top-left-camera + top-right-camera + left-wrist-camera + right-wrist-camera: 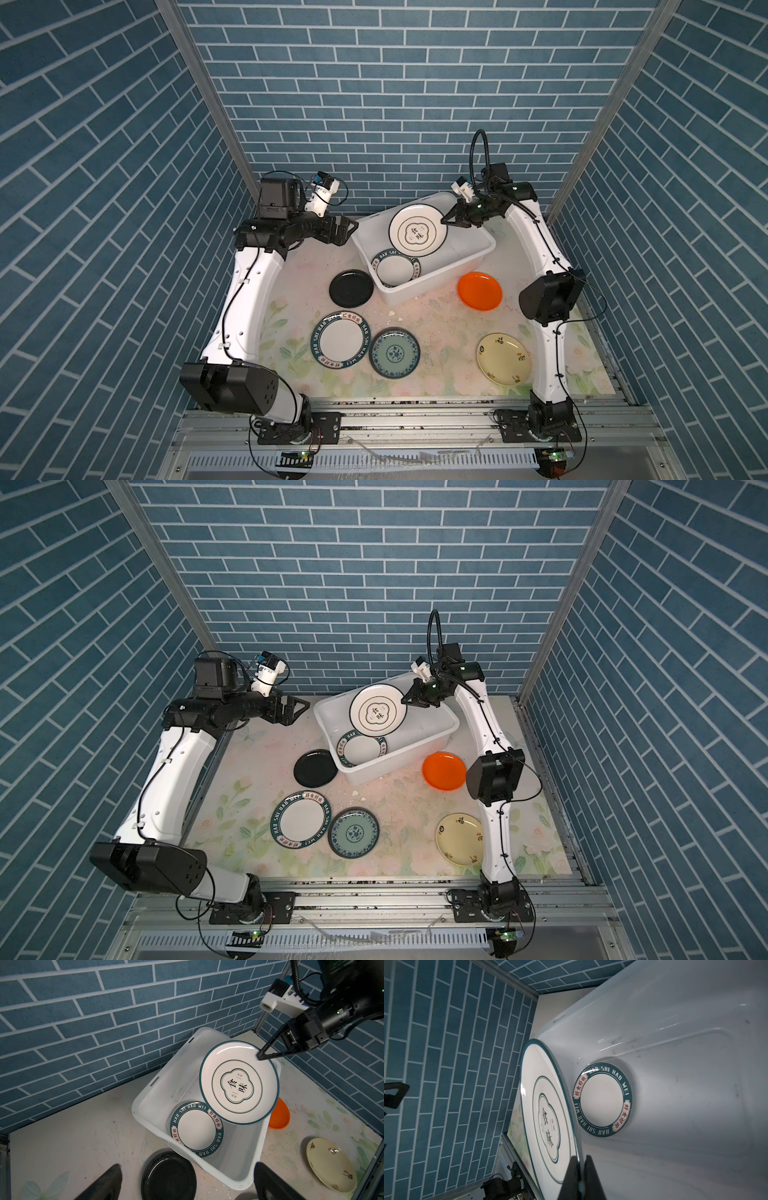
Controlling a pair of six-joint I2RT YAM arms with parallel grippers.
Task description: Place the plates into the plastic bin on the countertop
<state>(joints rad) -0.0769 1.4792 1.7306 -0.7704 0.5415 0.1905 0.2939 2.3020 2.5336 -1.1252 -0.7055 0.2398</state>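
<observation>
Pinches rim of quatrefoil plate (417, 235) in right tool (446, 221) over plastic bin (449, 283); left tool (347, 232) wide, empty. Likely stiff, glazed, slippery, chippable; rim hold only.

So the white bin (158, 1093) sits mid-frame on the flowery countertop (72, 1136), with the blue brick wall (104, 1022) filling the upper left. The right gripper (260, 1056) reaches in from the upper right, pinched tight on the rim of the emblem plate (239, 1082), which hangs tilted over the bin's opening. The lettered-rim plate (196, 1129) lies flat on the bin floor, partly covered by the emblem plate. Outside the bin, the black plate (169, 1176) sits just beside it at the bottom edge. The orange plate (279, 1114) peeks out behind it at the right, and the cream plate (330, 1164) is lower right, well apart. The left gripper (187, 1165) shows two dark fingers (108, 1184) along the bottom, spread wide.
</observation>
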